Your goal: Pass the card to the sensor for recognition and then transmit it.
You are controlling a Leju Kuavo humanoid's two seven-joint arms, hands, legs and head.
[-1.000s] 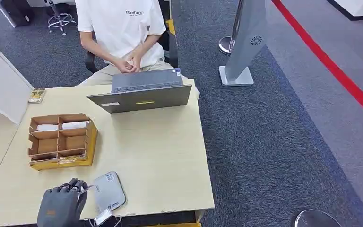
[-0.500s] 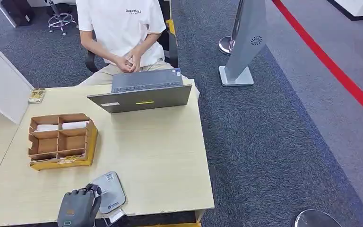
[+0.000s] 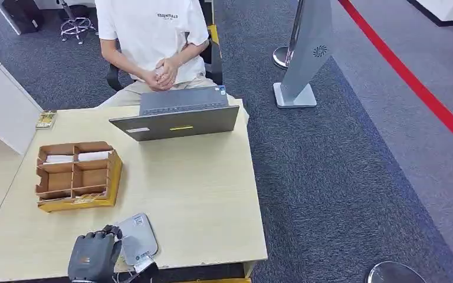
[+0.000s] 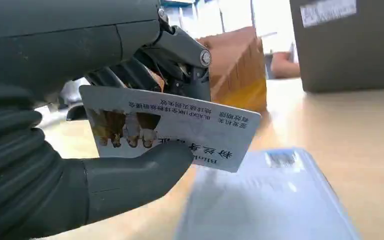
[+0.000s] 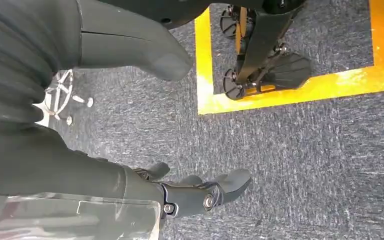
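We observe the left hand (image 3: 92,263) pinching the card (image 4: 167,128) between thumb and fingers, held just above the grey sensor (image 3: 136,238) at the table's (image 3: 200,194) near edge. The right hand (image 5: 130,125) hangs over carpet, fingers apart, holding nothing.

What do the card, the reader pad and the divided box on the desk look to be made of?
Card: probably glossy printed plastic, thin and flat in the left hand.
Reader pad: seemingly smooth grey-white plastic with rounded corners.
Divided box: brown corrugated cardboard, matte, yellow outside.
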